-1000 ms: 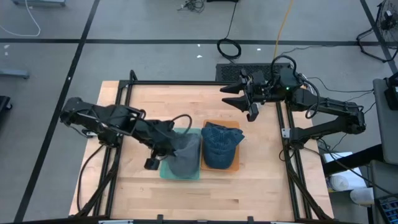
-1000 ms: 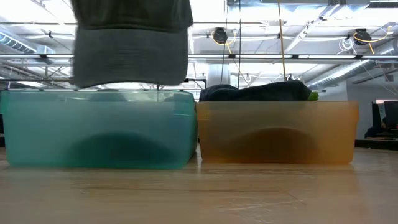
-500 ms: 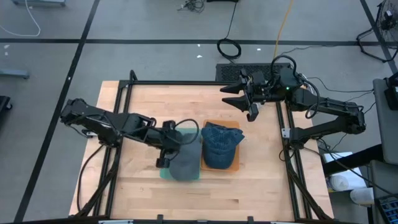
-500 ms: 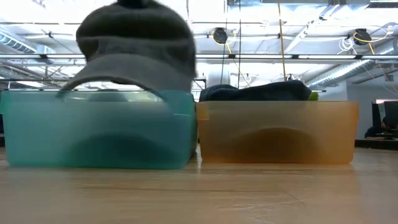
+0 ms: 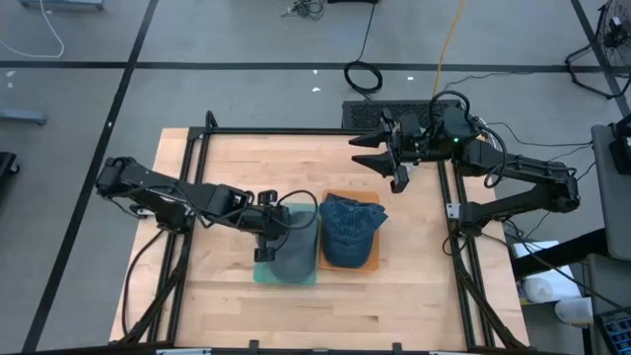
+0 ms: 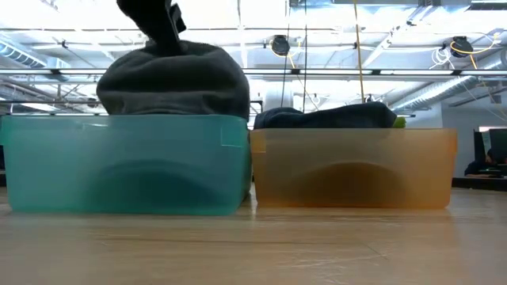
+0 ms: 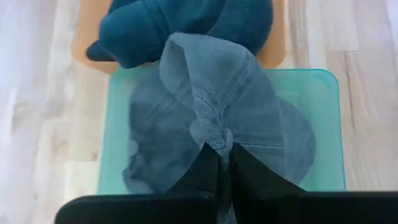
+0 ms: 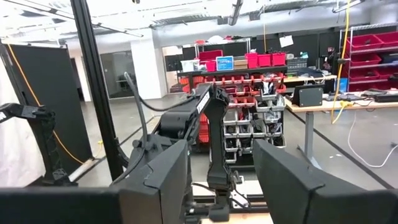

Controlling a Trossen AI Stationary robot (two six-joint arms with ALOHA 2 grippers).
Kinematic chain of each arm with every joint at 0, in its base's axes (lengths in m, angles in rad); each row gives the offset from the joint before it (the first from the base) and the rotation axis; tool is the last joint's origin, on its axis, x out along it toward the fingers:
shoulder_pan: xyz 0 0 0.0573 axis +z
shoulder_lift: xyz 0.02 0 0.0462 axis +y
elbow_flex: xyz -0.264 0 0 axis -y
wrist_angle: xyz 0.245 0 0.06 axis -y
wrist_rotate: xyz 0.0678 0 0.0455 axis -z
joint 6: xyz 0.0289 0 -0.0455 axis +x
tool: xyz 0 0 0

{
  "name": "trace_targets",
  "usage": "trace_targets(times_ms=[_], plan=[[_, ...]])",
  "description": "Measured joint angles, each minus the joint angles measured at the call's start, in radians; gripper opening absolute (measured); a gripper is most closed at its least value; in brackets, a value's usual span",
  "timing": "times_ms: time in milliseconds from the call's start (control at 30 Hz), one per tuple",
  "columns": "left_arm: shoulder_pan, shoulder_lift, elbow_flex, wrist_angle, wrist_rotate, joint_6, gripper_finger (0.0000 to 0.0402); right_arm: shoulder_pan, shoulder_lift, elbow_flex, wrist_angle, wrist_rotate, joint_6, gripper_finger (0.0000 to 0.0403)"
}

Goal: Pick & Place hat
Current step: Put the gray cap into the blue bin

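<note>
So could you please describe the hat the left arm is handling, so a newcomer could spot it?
On the wooden table two bins sit side by side. The grey hat lies in the teal bin, pinched by the left claw. Its neighbour, the blue hat, is in the orange bin.

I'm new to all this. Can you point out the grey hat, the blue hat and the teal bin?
grey hat [image 7: 211, 118], left wrist view, on its bunched crown.
blue hat [image 5: 347, 229], high view, on its crown.
teal bin [image 6: 127, 166], low view, on its front wall.

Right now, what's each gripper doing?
Left gripper: shut on the grey hat, over the teal bin.
Right gripper: open, holding nothing.
</note>
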Motion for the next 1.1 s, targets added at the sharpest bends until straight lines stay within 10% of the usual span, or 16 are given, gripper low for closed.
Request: trace_targets(times_ms=[800,1100], plan=[[0.088,0.0,-0.273,0.273,-0.057,-0.008,0.0013,-0.016,0.002,0.0,-0.023,0.002,-0.041,0.0171],[0.135,-0.06,-0.212,0.251,-0.067,-0.029,0.0179,-0.016,0.004,0.0,-0.029,0.0,-0.04,0.0171]])
